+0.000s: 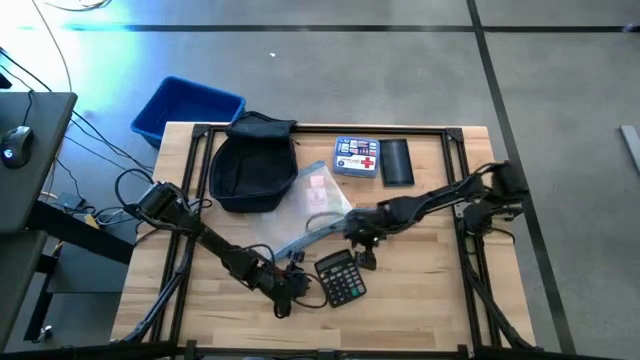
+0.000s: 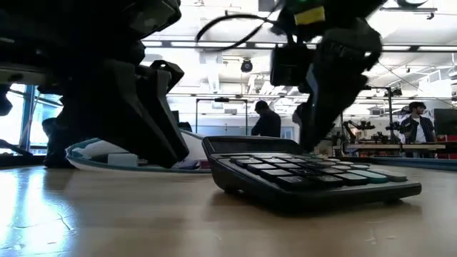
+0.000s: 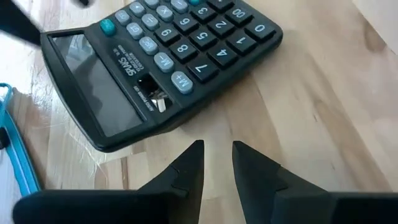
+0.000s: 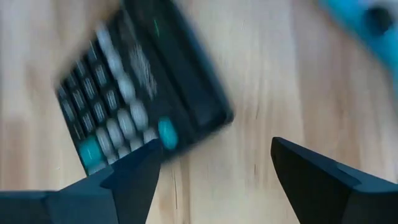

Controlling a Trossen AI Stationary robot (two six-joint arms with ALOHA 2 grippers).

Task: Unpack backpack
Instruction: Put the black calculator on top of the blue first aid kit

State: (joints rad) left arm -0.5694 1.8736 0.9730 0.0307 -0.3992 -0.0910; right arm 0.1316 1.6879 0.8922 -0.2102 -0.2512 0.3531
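Dark jointed arms, apparently black tapered fingers [image 3: 186,174].

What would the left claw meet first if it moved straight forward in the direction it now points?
Probably the calculator. The left claw points at its display end, with only bare table between them. The claw is slightly parted and empty. How near the two are is unclear.

Dark navy-black backpack [image 1: 254,160] at eleven o'clock on pale wood table [image 1: 420,320]. Bright blue bin [image 1: 186,108] beyond. Black calculator [image 1: 340,277] with grey and teal keys. White-and-blue kit [image 1: 357,157] bearing red cross.
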